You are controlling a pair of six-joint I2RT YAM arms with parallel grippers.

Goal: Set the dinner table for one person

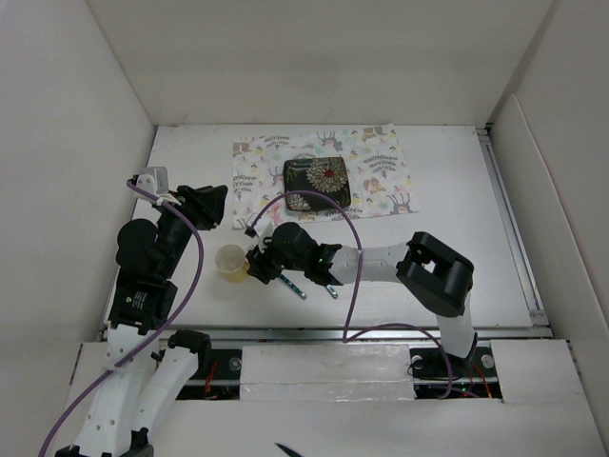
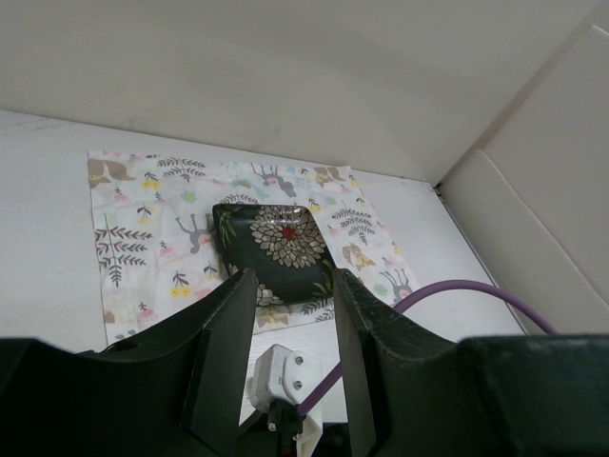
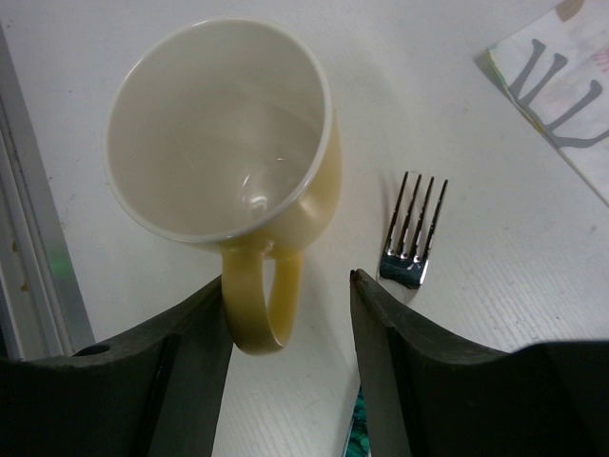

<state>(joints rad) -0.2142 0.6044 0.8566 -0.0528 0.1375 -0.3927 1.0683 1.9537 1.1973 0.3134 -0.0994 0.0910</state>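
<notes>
From where I stand, the white desk (image 1: 457,248) fills the floor of the enclosure and carries everything. The floral placemat (image 1: 381,176) lies toward its 12 o'clock edge. A dark square plate (image 1: 317,179) with a big flower pattern sits on the mat, which I take as the centre of the setting.

The yellow mug (image 3: 219,133) stands upright and empty on the bare desk, at about 8 o'clock from the plate and off the mat. The right arm reaches across to it. The right tool (image 3: 287,278) is released, with its jaws spread on either side of the mug's handle (image 3: 255,314). One jaw is just beside the handle and there is a clear gap at the other, so nothing is gripped. The handle points back at the tool, which looks like the reason for coming in from that side.

The fork (image 3: 411,228) lies flat at roughly 4 o'clock of the mug, near it but not touching, tines pointing away from the arm. Its spot off the mat suggests it has yet to be laid beside the plate.

The left tool (image 2: 293,278) hangs above the desk at about 9 o'clock of the mat, jaws apart and empty, facing the plate. It seems to be waiting out of the way.
</notes>
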